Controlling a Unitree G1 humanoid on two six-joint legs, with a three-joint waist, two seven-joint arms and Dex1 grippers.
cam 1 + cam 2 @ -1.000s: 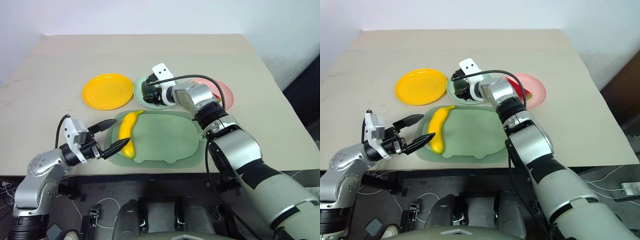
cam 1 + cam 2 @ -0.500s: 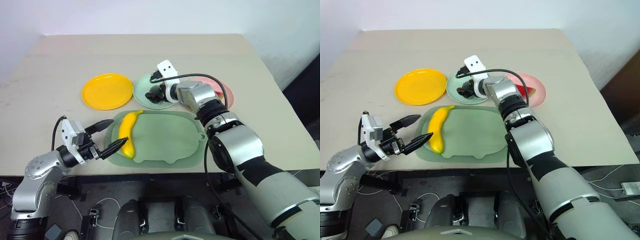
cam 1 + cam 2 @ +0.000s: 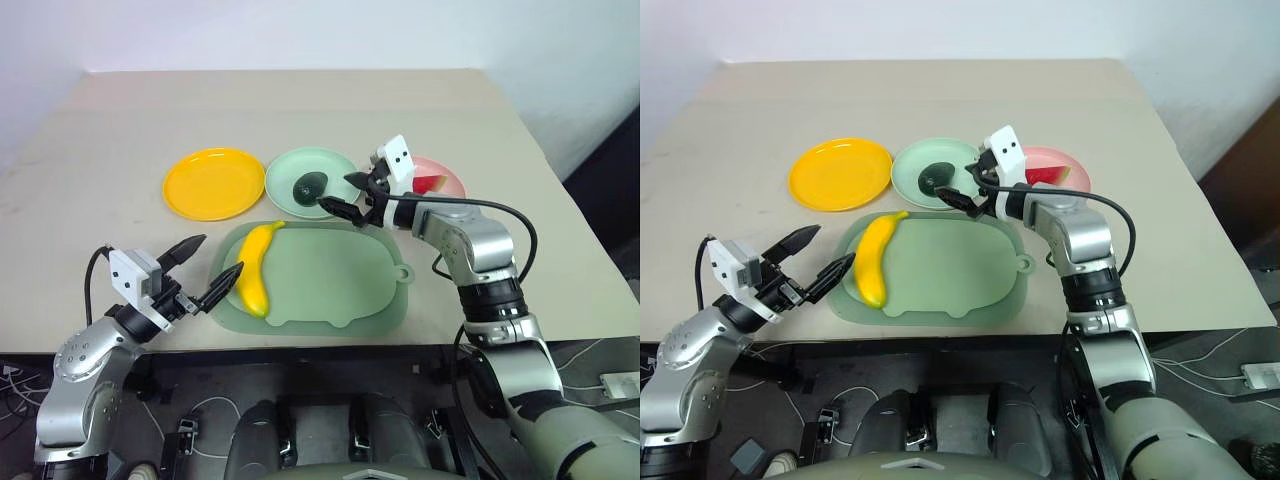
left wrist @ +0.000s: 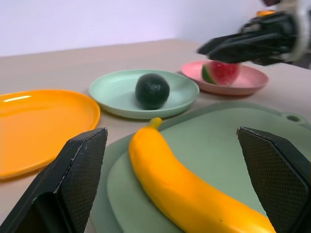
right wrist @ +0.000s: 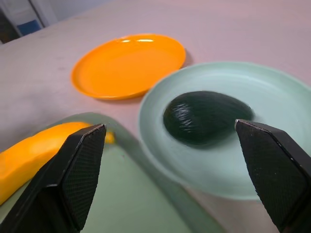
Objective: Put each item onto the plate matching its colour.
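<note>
While the dark green avocado [image 3: 309, 185] sits alone on the mint green plate [image 3: 285, 191], the right gripper [image 3: 347, 192] hangs just beside that plate's near edge with its two black fingers spread wide and nothing between them. Behind this gripper, the red watermelon wedge [image 3: 430, 184] rests on the pink plate [image 3: 452, 181]. Left of the mint plate, the orange-yellow plate [image 3: 214, 182] lies bare on the beige table [image 3: 300, 105]. Nearer the robot, the yellow banana [image 3: 255, 267] lies on the left part of the pale green tray [image 3: 330, 275], its tip pointing toward the mint plate. At the tray's left edge, the left gripper [image 3: 210, 268] is fully open and empty, one fingertip close to the banana's near end.
</note>
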